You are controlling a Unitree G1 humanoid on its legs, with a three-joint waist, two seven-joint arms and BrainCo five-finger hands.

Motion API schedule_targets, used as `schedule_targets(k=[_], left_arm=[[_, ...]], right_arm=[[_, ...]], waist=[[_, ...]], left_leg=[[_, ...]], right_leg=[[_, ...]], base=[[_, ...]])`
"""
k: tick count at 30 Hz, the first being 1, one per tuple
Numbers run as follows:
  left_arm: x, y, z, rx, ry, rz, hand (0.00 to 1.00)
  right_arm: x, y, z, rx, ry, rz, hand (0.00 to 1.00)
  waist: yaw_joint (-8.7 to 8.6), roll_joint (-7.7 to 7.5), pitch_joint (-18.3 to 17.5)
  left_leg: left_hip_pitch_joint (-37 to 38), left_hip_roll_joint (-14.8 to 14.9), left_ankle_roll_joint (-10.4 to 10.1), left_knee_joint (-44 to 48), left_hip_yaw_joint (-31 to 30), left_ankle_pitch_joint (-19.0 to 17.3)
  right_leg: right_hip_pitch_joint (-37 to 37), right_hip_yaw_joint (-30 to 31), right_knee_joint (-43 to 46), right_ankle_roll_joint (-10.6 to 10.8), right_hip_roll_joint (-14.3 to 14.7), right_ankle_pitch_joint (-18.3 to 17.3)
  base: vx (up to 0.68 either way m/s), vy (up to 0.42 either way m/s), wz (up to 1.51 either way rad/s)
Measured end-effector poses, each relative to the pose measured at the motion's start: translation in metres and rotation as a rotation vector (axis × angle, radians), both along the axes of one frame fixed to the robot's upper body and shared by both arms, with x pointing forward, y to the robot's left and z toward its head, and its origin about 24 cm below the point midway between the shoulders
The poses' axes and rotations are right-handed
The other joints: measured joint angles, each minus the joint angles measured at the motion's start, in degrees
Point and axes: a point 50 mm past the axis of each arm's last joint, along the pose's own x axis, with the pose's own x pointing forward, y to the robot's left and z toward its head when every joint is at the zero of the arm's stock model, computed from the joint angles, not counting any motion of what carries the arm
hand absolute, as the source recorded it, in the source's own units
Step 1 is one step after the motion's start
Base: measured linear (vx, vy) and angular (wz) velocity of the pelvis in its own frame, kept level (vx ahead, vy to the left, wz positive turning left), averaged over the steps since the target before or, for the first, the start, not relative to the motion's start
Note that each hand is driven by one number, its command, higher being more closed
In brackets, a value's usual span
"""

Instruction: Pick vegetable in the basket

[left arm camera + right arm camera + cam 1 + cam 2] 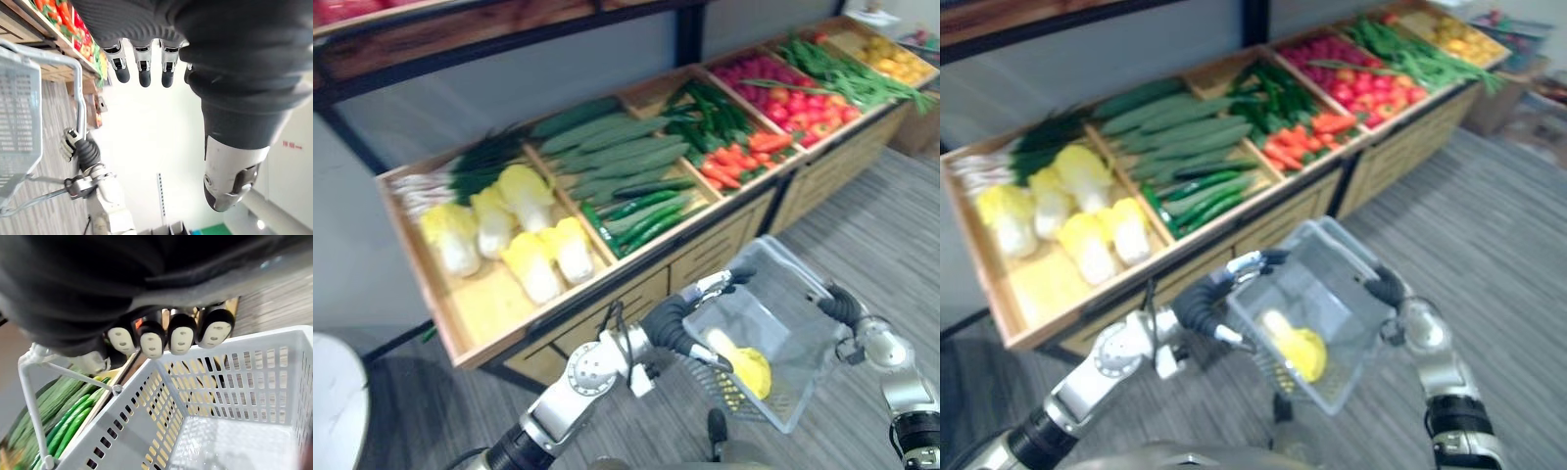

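Basket (803, 294) is gripped by the right hand (840, 305), one yellow cabbage (751, 370) already laid inside. Left hand (144, 63) is released, empty; task judged essentially done.

Cabbage (750, 371) in basket (783, 294), before vegetable stand (724, 245).

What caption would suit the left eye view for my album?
Robot's right hand holds a basket with one cabbage inside, left hand open beside it, before a wooden vegetable stall.
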Motion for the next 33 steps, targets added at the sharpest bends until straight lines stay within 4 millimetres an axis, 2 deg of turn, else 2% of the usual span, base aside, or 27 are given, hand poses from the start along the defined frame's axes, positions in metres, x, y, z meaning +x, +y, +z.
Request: schedule_targets(k=[2, 6, 8, 11, 12, 13, 15, 18, 20, 22, 25, 26, 27, 29, 30, 33], left_arm=[[-0.005, 0.012, 0.003, -0.04, 0.032, 0.023, 0.0], [-0.004, 0.038, -0.001, -0.061, 0.074, 0.165, 0.0], [-0.001, 0.06, 0.0, -0.093, 0.069, 0.319, 0.0], [0.006, 0.084, -0.004, -0.165, 0.068, 0.557, 0.0], [0.01, 0.102, -0.016, -0.162, 0.09, 0.716, 0.0], [0.011, 0.109, -0.022, -0.148, 0.102, 0.779, 0.0], [0.005, 0.14, -0.047, -0.132, 0.195, 1.023, 0.0], [-0.003, 0.158, -0.071, -0.09, 0.293, 1.159, 0.0], [-0.017, 0.179, -0.1, -0.05, 0.43, 1.298, 0.0], [-0.031, 0.192, -0.119, -0.002, 0.526, 1.422, 0.0], [-0.054, 0.206, -0.146, 0.217, 0.625, 1.562, 0.0], [-0.065, 0.211, -0.159, 0.322, 0.675, 1.604, 0.0], [-0.072, 0.213, -0.165, 0.355, 0.707, 1.626, 0.0], [-0.105, 0.219, -0.192, 0.429, 0.884, 1.724, 0.0], [-0.115, 0.22, -0.2, 0.442, 0.941, 1.749, 0.0], [-0.162, 0.211, -0.233, 0.45, 1.266, 1.825, 0.0]], right_arm=[[-0.024, -0.015, -0.026, 0.047, 0.077, -0.157, 1.0], [-0.062, -0.021, -0.064, 0.134, 0.212, -0.323, 1.0], [-0.088, -0.026, -0.084, 0.186, 0.284, -0.46, 1.0], [-0.114, -0.029, -0.097, 0.215, 0.346, -0.569, 1.0], [-0.128, -0.031, -0.103, 0.229, 0.384, -0.624, 1.0], [-0.134, -0.032, -0.105, 0.233, 0.398, -0.643, 1.0], [-0.152, -0.036, -0.108, 0.258, 0.41, -0.731, 1.0], [-0.166, -0.035, -0.112, 0.278, 0.427, -0.774, 1.0], [-0.178, -0.026, -0.119, 0.335, 0.422, -0.836, 1.0], [-0.183, -0.014, -0.126, 0.376, 0.424, -0.868, 1.0], [-0.195, 0.009, -0.138, 0.444, 0.446, -0.908, 1.0], [-0.194, 0.017, -0.141, 0.465, 0.439, -0.915, 1.0], [-0.193, 0.021, -0.142, 0.474, 0.435, -0.915, 1.0], [-0.191, 0.031, -0.144, 0.5, 0.415, -0.925, 1.0], [-0.19, 0.033, -0.145, 0.502, 0.413, -0.926, 1.0], [-0.189, 0.034, -0.145, 0.494, 0.406, -0.934, 1.0]], waist=[[0.26, -0.48, -0.47], [0.74, -1.57, -1.49], [0.93, -1.97, -1.71], [1.18, -2.12, -1.87], [0.97, -2.2, -2.0], [0.91, -2.16, -2.14], [0.71, -1.76, -2.47], [0.05, -1.83, -2.91], [0.08, -2.23, -3.51], [0.05, -2.5, -3.66], [0.07, -2.65, -4.14], [0.05, -2.53, -4.23], [0.02, -2.49, -4.26], [-0.02, -2.3, -4.67], [-0.05, -2.32, -4.8], [-0.12, -2.39, -5.39]], left_leg=[[-0.99, -1.58, 0.65, -2.15, -4.02, 1.66], [-2.11, -4.07, 0.91, -5.99, -9.43, 4.51], [-2.14, -6.1, 1.45, -9.68, -12.79, 6.91], [-2.13, -7.98, 2.14, -13.76, -15.9, 9.52], [-2.02, -8.84, 2.7, -15.6, -17.99, 11.11], [-2.03, -9.09, 2.96, -16.22, -18.69, 11.64], [-2.13, -10.17, 3.44, -18.55, -21.25, 13.23], [-2.04, -10.84, 3.34, -20.26, -23.65, 14.13], [-1.92, -11.23, 3.43, -21.57, -25.05, 14.9], [-1.94, -11.41, 3.43, -21.82, -25.91, 15.0], [-1.49, -11.78, 3.42, -21.87, -27.4, 14.99], [-1.23, -11.83, 3.44, -21.89, -27.53, 14.95], [-1.14, -11.84, 3.47, -21.89, -27.53, 14.9], [-1.09, -11.89, 3.85, -21.9, -27.54, 14.52], [-1.1, -11.9, 3.86, -21.91, -27.54, 14.49], [-1.12, -12.01, 3.81, -21.92, -27.71, 14.29]], right_leg=[[1.37, -3.9, -0.46, 0.09, -1.49, -0.57], [2.96, -8.82, -1.71, 0.32, -3.17, -1.04], [3.83, -11.85, -2.12, 0.66, -4.19, -1.4], [4.24, -14.74, -2.31, 1.01, -4.94, -1.76], [4.83, -16.73, -2.41, 0.95, -5.16, -1.97], [4.95, -17.31, -2.41, 0.91, -5.24, -2.01], [5.08, -19.26, -2.43, 0.93, -5.72, -2.16], [5.79, -21.36, -2.32, 1.0, -6.15, -2.72], [5.88, -22.38, -2.15, 0.64, -6.31, -3.19], [6.4, -23.16, -2.05, 0.54, -6.49, -3.63], [7.84, -24.8, -2.05, 1.0, -6.88, -4.37], [8.28, -25.03, -2.05, 0.99, -6.96, -4.48], [8.46, -25.09, -2.06, 1.01, -6.99, -4.51], [8.67, -25.31, -2.1, 1.16, -7.08, -4.75], [8.67, -25.33, -2.13, 1.41, -7.09, -4.93], [8.78, -25.55, -2.78, 1.42, -7.05, -4.95]], base=[[0.01, 0.007, 0.93], [0.04, 0.009, 0.79], [0.05, -0.001, 0.76], [0.04, 0.009, 0.66], [0.04, 0.008, 0.62], [0.05, 0.014, 0.63], [0.02, 0.028, 0.46], [0.01, 0.023, 0.42], [0.01, 0.032, 0.26], [-0.01, 0.027, 0.26], [0.01, 0.024, 0.25], [0.02, 0.023, 0.13], [0.01, 0.02, 0.06], [0.0, 0.0, 0.0], [0.0, 0.0, 0.0], [0.02, 0.002, 0.03]])
